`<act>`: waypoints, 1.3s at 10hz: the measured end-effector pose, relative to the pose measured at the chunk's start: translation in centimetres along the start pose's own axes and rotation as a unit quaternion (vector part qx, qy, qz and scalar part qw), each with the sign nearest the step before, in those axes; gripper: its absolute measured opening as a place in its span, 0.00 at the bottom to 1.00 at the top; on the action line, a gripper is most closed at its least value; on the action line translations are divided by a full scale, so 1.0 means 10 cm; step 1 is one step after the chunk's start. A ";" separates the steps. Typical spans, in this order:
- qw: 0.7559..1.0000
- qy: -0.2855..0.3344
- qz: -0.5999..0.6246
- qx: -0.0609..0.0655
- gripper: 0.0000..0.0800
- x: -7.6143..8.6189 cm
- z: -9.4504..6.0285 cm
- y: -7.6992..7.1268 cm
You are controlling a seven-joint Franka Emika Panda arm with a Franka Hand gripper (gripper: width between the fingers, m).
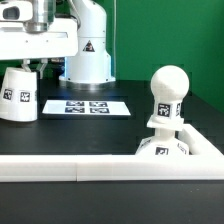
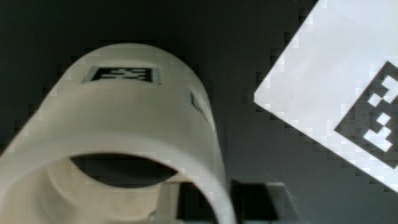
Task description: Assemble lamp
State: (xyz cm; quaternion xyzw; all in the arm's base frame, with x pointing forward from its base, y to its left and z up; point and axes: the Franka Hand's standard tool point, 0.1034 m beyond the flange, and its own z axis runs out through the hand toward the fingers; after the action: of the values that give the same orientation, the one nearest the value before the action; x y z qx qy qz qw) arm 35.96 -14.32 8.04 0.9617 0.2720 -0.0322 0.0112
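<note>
The tapered white shade (image 1: 17, 96) stands on the dark table at the exterior view's left, its tag facing the camera. My gripper (image 1: 30, 63) holds its top edge. In the wrist view the shade (image 2: 125, 120) fills the left half of the picture, its open mouth toward the camera. Its thin rim wall runs between my two dark fingers (image 2: 199, 205), so the gripper (image 2: 226, 197) is shut on the rim. The round bulb on its neck (image 1: 168, 88) stands upright on the base (image 1: 163, 148) at the exterior view's right.
The marker board (image 1: 85, 105) lies flat on the table between shade and bulb, and also shows in the wrist view (image 2: 347, 90). The arm's white pedestal (image 1: 90, 50) stands behind it. A low white wall (image 1: 90, 166) runs along the front.
</note>
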 end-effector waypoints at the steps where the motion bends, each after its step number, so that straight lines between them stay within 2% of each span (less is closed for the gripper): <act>1: 1.000 -0.002 0.012 0.002 0.06 0.03 -0.01 -0.04; 2: 1.000 -0.006 0.028 0.009 0.06 0.17 -0.05 -0.17; 4: 0.998 -0.013 0.052 0.013 0.06 0.54 -0.18 -0.42; 5: 0.997 -0.021 0.064 0.020 0.06 0.76 -0.28 -0.53; 6: 0.997 -0.027 0.071 0.026 0.06 1.03 -0.47 -0.58; 7: 0.996 -0.030 0.080 0.029 0.06 1.21 -0.62 -0.58; 9: 0.993 -0.025 0.113 0.028 0.06 1.69 -0.95 -0.52; 10: 0.991 -0.024 0.129 0.025 0.06 1.88 -1.05 -0.49; 12: 0.985 -0.023 0.168 0.032 0.06 2.22 -1.18 -0.39; 13: 0.986 -0.022 0.165 0.032 0.06 2.20 -1.15 -0.40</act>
State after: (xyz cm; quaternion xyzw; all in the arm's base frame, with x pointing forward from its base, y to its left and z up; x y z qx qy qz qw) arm 53.22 0.98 18.04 0.9923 0.1079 -0.0601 -0.0081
